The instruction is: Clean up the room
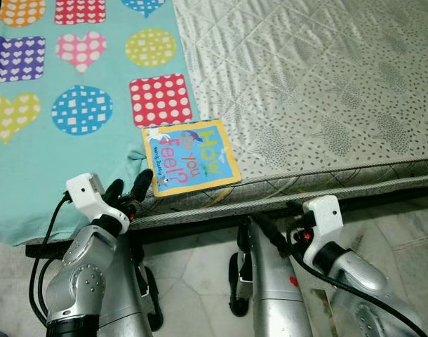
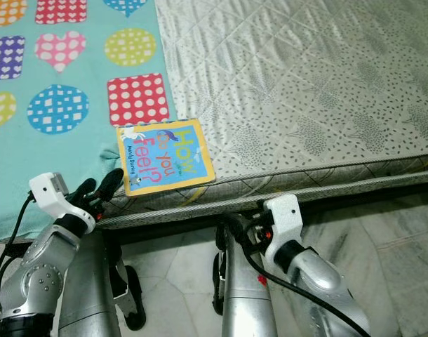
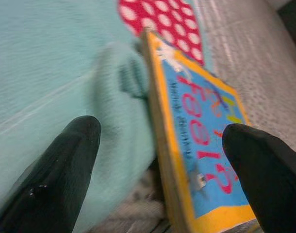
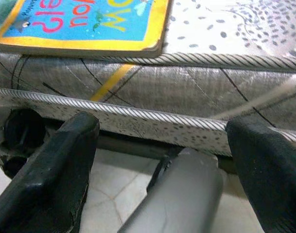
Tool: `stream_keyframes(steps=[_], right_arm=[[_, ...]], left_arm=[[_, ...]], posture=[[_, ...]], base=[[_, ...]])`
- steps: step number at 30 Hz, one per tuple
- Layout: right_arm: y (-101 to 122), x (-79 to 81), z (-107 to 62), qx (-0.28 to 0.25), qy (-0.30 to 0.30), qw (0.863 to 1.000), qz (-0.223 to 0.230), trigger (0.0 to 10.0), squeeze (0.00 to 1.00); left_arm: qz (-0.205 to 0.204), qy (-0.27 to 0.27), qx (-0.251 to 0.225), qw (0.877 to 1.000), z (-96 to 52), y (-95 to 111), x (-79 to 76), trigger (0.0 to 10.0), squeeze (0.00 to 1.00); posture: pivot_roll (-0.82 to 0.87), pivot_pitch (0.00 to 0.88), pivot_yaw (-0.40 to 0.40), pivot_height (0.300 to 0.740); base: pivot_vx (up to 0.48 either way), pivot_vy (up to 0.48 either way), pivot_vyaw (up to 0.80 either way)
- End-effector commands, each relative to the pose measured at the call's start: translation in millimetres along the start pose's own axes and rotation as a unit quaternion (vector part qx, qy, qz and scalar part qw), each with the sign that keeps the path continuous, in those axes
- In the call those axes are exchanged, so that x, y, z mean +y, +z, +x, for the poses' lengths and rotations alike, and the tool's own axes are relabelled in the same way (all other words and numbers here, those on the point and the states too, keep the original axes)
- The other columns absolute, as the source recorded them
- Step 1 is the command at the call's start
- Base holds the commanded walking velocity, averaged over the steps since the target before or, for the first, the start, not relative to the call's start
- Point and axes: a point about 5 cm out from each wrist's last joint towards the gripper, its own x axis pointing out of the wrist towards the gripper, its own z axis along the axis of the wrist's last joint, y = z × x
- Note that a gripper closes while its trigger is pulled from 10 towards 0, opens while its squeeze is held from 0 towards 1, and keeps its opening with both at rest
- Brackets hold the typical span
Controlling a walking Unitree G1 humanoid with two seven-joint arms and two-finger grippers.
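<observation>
A blue and yellow picture book (image 1: pixel 191 158) titled "How do you feel?" lies flat at the front edge of the bed, half on the teal blanket (image 1: pixel 31 168). My left gripper (image 1: pixel 128 181) is open just in front of the book's left corner. In the left wrist view its fingers (image 3: pixel 65 165) straddle the book's (image 3: pixel 201 141) yellow edge and a blanket fold. My right gripper (image 1: pixel 273 228) sits lower, in front of the mattress side and right of the book. It is open with nothing between its fingers (image 4: pixel 56 165); the book (image 4: pixel 90 24) lies above them.
The grey patterned mattress (image 1: pixel 319 91) fills the right side, its piped front edge (image 1: pixel 326 179) running across. The blanket carries coloured hearts, dots and squares (image 1: pixel 160 98). Pale floor tiles (image 1: pixel 200 267) lie below, with my own silver body (image 1: pixel 270 295) between the arms.
</observation>
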Motion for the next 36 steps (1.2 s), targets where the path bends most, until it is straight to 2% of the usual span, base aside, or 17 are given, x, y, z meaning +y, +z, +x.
stream_keyframes(steps=[1, 7, 10, 15, 19, 25, 28, 29, 30, 32, 34, 36], right_arm=[[-3.0, 0.2, -6.0, 0.009, 0.006, 1.0, 0.012, 10.0, 0.0], [-1.4, 11.5, -6.4, 0.01, 0.042, 0.998, 0.034, 10.0, 0.0], [3.8, 15.7, -4.7, -0.001, 0.05, 0.996, 0.073, 10.0, 0.0], [7.9, 17.0, -3.5, -0.011, 0.046, 0.995, 0.084, 10.0, 0.0], [11.3, 13.7, 0.3, -0.027, 0.022, 0.997, 0.074, 10.0, 0.0], [10.4, 12.3, 0.9, -0.026, 0.018, 0.997, 0.072, 10.0, 0.0], [9.7, 11.2, 0.8, -0.024, 0.016, 0.997, 0.068, 10.0, 0.0], [9.7, 11.2, 0.8, -0.024, 0.016, 0.997, 0.068, 10.0, 0.0], [9.3, 10.7, 0.8, -0.022, 0.015, 0.997, 0.067, 10.0, 0.0], [8.7, 9.9, 1.3, -0.02, 0.014, 0.998, 0.066, 10.0, 0.0], [8.7, 9.9, 1.3, -0.02, 0.014, 0.998, 0.066, 10.0, 0.0], [8.5, 9.9, 3.9, -0.02, 0.013, 0.998, 0.066, 10.0, 0.0]], left_arm=[[-0.014, -0.001, 0.027, 1.0, -2.7, -12.2, 4.1, 10.0, 0.0], [-0.03, -0.03, 0.04, 0.998, 1.7, -13.5, -0.5, 10.0, 0.0], [-0.04, -0.041, 0.044, 0.997, 6.7, -13.8, -3.0, 10.0, 0.0], [-0.041, -0.051, 0.045, 0.997, 9.9, -13.8, -6.9, 10.0, 0.0], [-0.032, -0.031, 0.018, 0.999, 11.2, -4.0, -8.6, 10.0, 0.0], [-0.027, -0.006, 0.012, 1.0, 2.0, -5.3, -8.5, 10.0, 0.0], [-0.027, 0.011, 0.014, 0.999, -13.2, -10.2, -6.6, 10.0, 0.0], [-0.027, 0.011, 0.014, 0.999, -13.2, -10.2, -6.6, 10.0, 0.0], [-0.025, 0.019, 0.013, 0.999, -21.5, -11.3, -6.5, 10.0, 0.0], [-0.004, 0.012, 0.008, 1.0, -31.1, -10.0, -12.1, 10.0, 0.0], [-0.004, 0.012, 0.008, 1.0, -31.1, -10.0, -12.1, 10.0, 0.0], [0.01, -0.004, 0.004, 1.0, -30.4, -6.6, -22.2, 10.0, 0.0]], posture=[[-0.21, 0.398, -0.071, 0.546], [-0.21, 0.397, -0.068, 0.546], [-0.21, 0.399, -0.068, 0.546], [-0.21, 0.397, -0.066, 0.546], [-0.21, 0.395, -0.061, 0.546], [-0.2, 0.393, -0.056, 0.546], [-0.2, 0.392, -0.057, 0.546], [-0.2, 0.392, -0.057, 0.546], [-0.19, 0.391, -0.058, 0.546], [-0.19, 0.39, -0.058, 0.546], [-0.19, 0.39, -0.058, 0.546], [-0.18, 0.384, -0.061, 0.546]], base=[[0.0, 0.0, 0.0], [0.0, 0.0, 0.0], [0.0, 0.0, 0.0], [0.0, 0.0, 0.0], [0.0, 0.0, 0.0], [0.0, 0.0, 0.0], [0.0, 0.0, 0.0], [0.0, 0.0, 0.0], [0.0, 0.0, 0.0], [0.0, 0.0, 0.0], [0.0, 0.0, 0.0], [0.0, 0.0, 0.0]])
